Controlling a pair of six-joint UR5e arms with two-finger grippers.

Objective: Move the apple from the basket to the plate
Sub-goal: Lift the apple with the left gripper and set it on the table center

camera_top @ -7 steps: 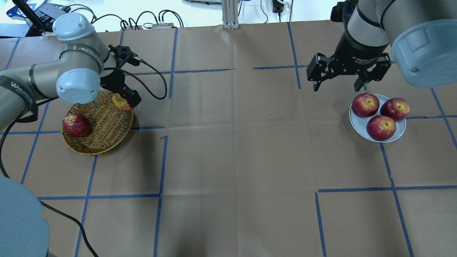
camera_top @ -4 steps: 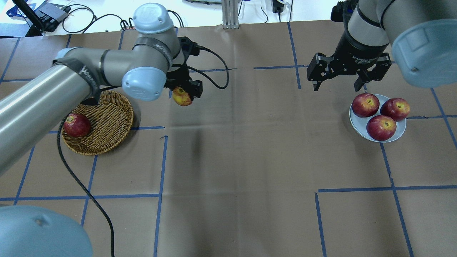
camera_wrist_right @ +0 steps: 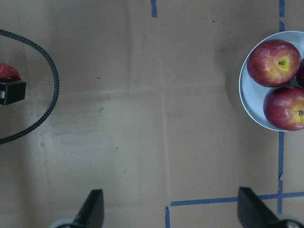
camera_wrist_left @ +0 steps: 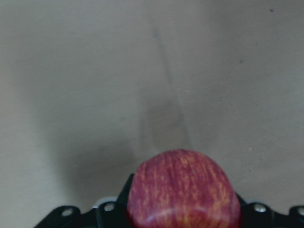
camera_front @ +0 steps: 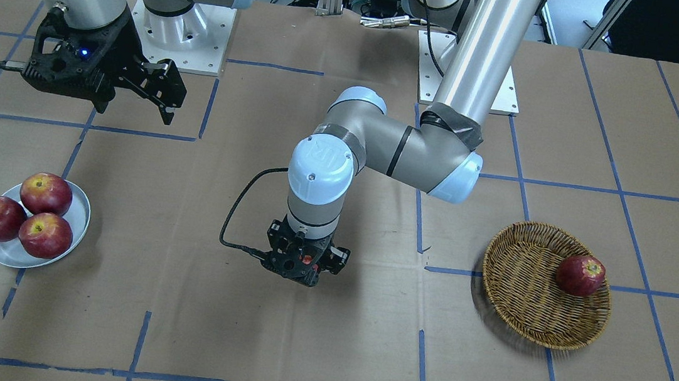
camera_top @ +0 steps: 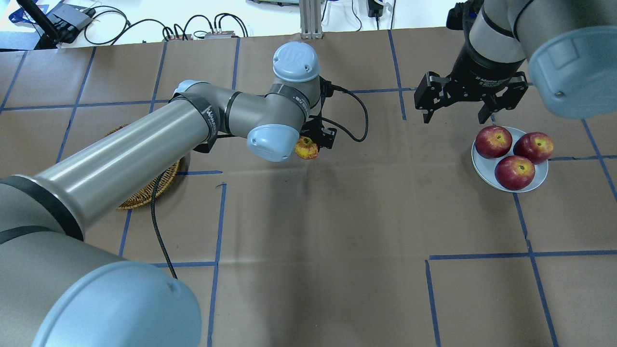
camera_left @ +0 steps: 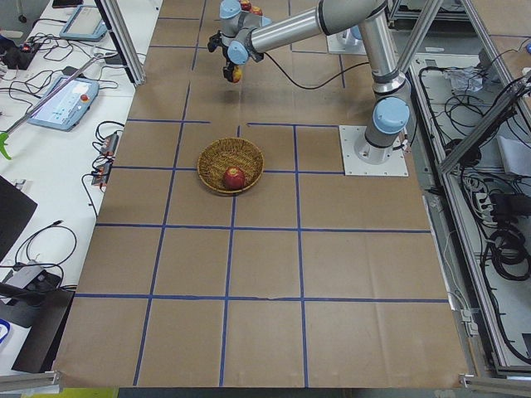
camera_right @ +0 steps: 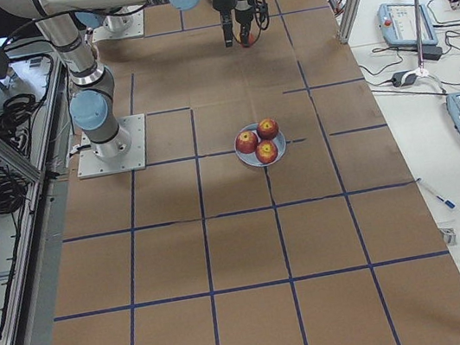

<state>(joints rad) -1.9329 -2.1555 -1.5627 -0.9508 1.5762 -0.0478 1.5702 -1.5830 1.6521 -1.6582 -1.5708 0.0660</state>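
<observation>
- Pinkish-red with pale streaks, the apple (camera_wrist_left: 183, 190) is clamped between the fingers of the left gripper (camera_top: 311, 144), which is closed onto its sides. A yellow patch shows on it in the overhead view.
- Held this way, the apple is clear of the brown paper-covered table (camera_top: 337, 241), out near the middle, roughly midway between the basket and the plate and touching neither.
- Woven and tan, the basket (camera_front: 522, 311) sits on the robot's left side of the table. One darker red apple (camera_front: 580, 275) lies in it, up against the wall (the left arm hides most of the basket from overhead).
- On the robot's right side sits the pale plate (camera_top: 482, 168), carrying three dark red apples (camera_top: 515, 172) packed close together.
- The right gripper (camera_top: 455, 114) hovers near the plate, off to one side and not over it. Its jaws are spread wide with nothing between them.
- A black cable (camera_top: 356, 120) loops out from the left wrist beside the held apple.
- Blue tape lines (camera_top: 217, 226) mark a grid across the paper.
</observation>
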